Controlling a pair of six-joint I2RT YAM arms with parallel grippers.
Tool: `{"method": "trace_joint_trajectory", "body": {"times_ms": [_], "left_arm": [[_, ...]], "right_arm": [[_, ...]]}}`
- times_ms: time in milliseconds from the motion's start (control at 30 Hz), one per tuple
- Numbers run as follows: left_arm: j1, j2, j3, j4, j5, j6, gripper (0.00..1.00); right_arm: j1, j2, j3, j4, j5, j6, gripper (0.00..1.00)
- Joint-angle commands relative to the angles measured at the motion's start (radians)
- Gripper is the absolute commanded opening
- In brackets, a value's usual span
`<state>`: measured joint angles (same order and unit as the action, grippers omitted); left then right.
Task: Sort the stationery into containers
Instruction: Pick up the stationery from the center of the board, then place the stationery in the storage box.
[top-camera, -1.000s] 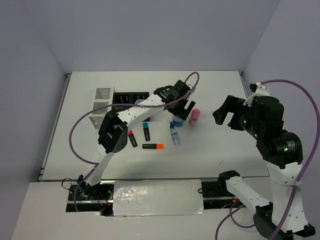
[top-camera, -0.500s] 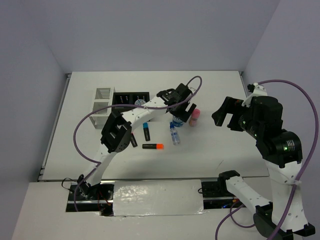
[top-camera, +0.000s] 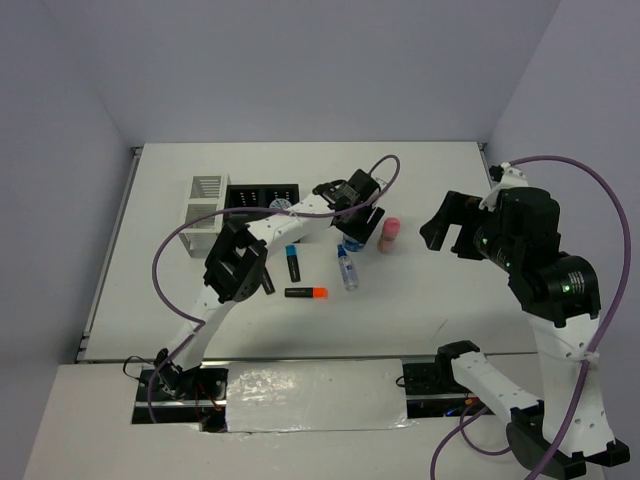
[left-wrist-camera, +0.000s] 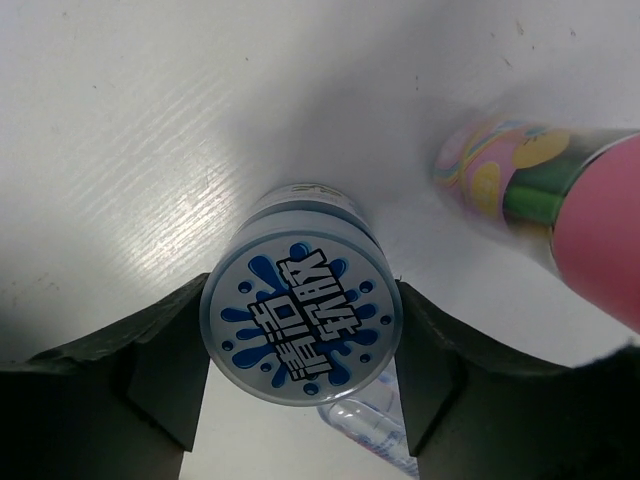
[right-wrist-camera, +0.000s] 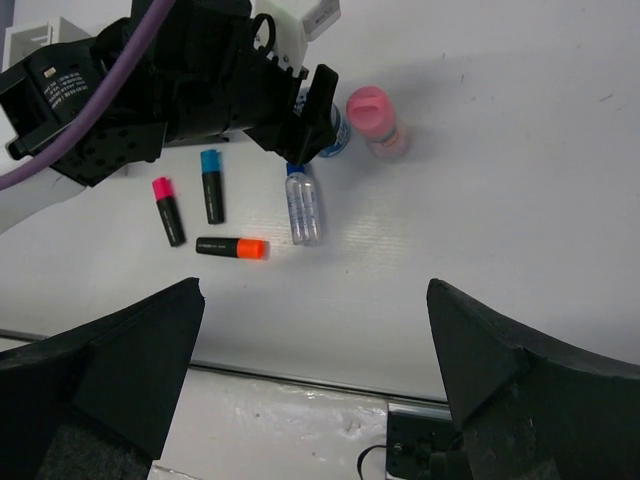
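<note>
In the left wrist view a round blue-white roll (left-wrist-camera: 300, 310) stands on end, and my left gripper (left-wrist-camera: 300, 395) is shut on it, both fingers pressing its sides. From above, the left gripper (top-camera: 352, 232) covers most of that roll. The pink stick (top-camera: 389, 235) stands upright just to its right, apart from it. The clear blue-capped bottle (top-camera: 347, 270) lies just in front. Highlighters with blue (top-camera: 293, 262), pink (top-camera: 265, 278) and orange (top-camera: 306, 293) caps lie to the left. The white container (top-camera: 203, 215) and black container (top-camera: 262, 197) stand at the back left. My right gripper (top-camera: 450, 225) hangs open in the air, holding nothing.
The left arm's purple cable (top-camera: 170, 250) loops out over the table's left part. The table's right edge (top-camera: 488, 190) lies close to the right arm. In the right wrist view the table's near edge (right-wrist-camera: 300, 378) runs below the orange highlighter (right-wrist-camera: 232, 247).
My left gripper came down around the roll and its jaws closed in against the roll's sides. The right arm barely shifted.
</note>
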<state>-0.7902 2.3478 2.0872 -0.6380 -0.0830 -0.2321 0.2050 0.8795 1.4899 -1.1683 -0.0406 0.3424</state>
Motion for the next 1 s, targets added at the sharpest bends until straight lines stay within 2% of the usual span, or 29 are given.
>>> {"method": "trace_joint_trajectory", "body": {"times_ms": [0,67,167,200,333,533,700,967], "left_arm": [[0.02,-0.004,0.011,0.024,0.008,-0.003,0.41],[0.035,-0.024,0.019,0.018,0.005,-0.015,0.34],[0.066,-0.056,0.071,-0.002,-0.009,-0.036,0.19],[0.075,-0.067,0.083,-0.017,-0.014,-0.045,0.11],[0.14,-0.139,0.109,-0.048,-0.032,-0.085,0.0],[0.218,-0.324,0.076,-0.067,-0.037,-0.108,0.0],[0.296,-0.387,0.09,-0.161,-0.064,-0.131,0.0],[0.33,-0.484,-0.033,-0.146,-0.055,-0.118,0.0]], "right_arm": [[0.004,0.012,0.02,0.03,-0.012,-0.017,1.0],[0.002,0.019,0.027,0.033,-0.012,-0.02,1.0],[0.004,0.029,0.036,0.044,-0.016,-0.02,1.0],[0.004,0.032,0.038,0.044,-0.018,-0.02,1.0],[0.004,0.047,0.053,0.056,-0.024,-0.02,1.0],[0.004,0.062,0.052,0.087,-0.045,-0.014,1.0],[0.004,0.079,0.049,0.105,-0.065,-0.006,1.0],[0.004,0.079,0.015,0.134,-0.097,0.013,1.0]]}}
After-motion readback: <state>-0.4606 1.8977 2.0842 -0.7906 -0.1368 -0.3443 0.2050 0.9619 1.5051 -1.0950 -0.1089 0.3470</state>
